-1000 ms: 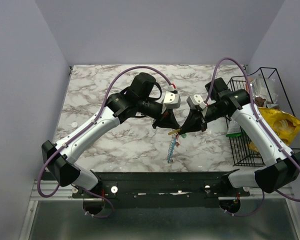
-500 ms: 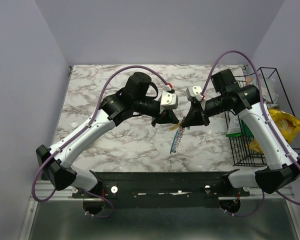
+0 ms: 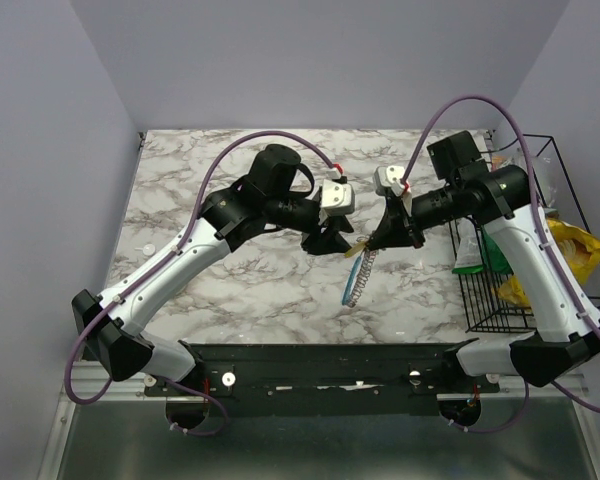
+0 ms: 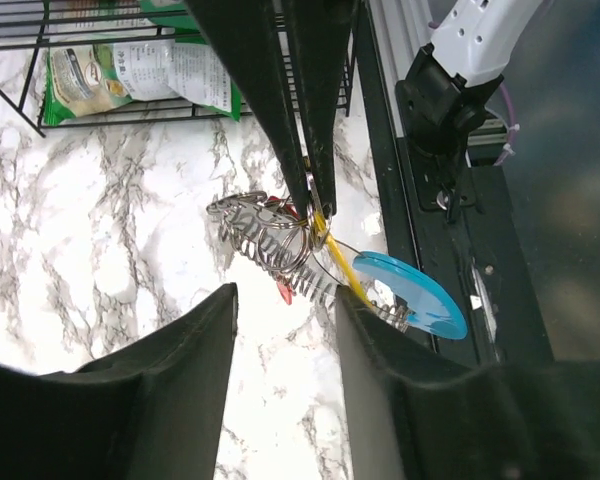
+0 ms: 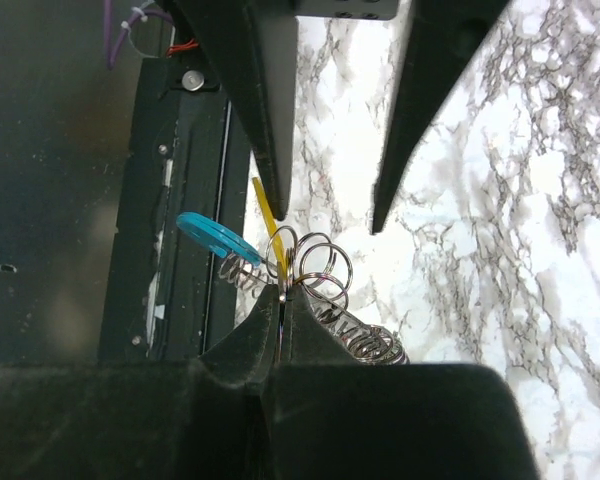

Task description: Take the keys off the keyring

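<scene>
- keyring: a silvery wire coil with split rings and a bright blue disc at one end. It hangs slack from the pinched tips of the right gripper, with the blue end farthest from them.
- keys: one thin yellow and one small red, tangled among the rings just below those tips.

The counter, white marble with grey veining, is stretching from the black rail at its near edge back to the walls. A black wire basket is sitting on its right edge, holding a green and white packet and a yellow bag. A small white disc is lying on its own near the left edge. The keyring is hanging high over the middle; its blue end is well clear of the marble.
</scene>
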